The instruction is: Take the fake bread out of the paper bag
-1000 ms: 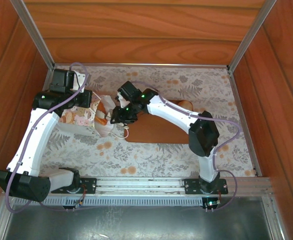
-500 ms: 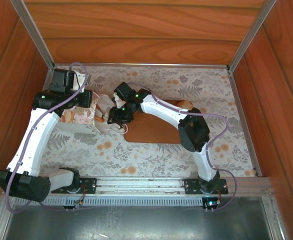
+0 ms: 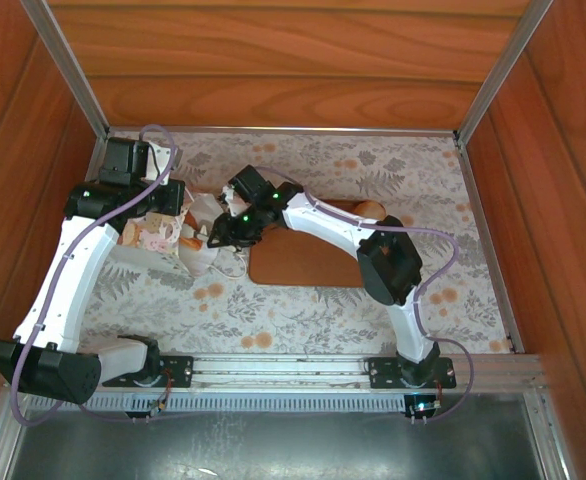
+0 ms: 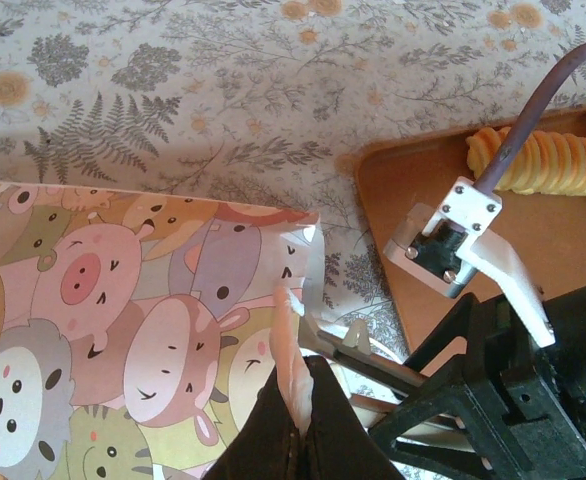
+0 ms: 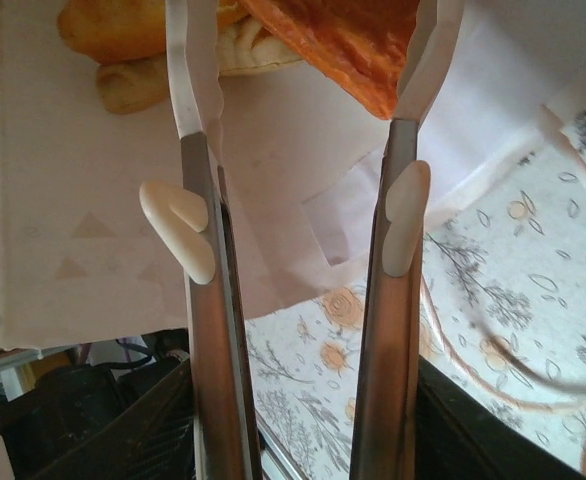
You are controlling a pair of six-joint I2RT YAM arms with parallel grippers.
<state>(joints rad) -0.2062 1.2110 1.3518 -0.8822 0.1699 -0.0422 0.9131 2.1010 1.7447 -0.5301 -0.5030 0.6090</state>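
**A:** Where is the fake bread?

**B:** Inside the paper bag [image 3: 158, 235]; the bag lies on its side on the counter [image 3: 303, 300], mouth toward the tray [image 3: 308, 262]; the left pincer [image 4: 298, 408] is clamped on its thin rim.

**A:** And the right pincer [image 5: 311, 40]?

**B:** Part open inside the mouth, straddling a croissant [image 5: 348, 50] whose tip points outward; probably light and ridged; best gripped across its middle.

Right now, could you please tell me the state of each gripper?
Left gripper: closed on the paper bag's edge.
Right gripper: open, fake bread between its fingers.
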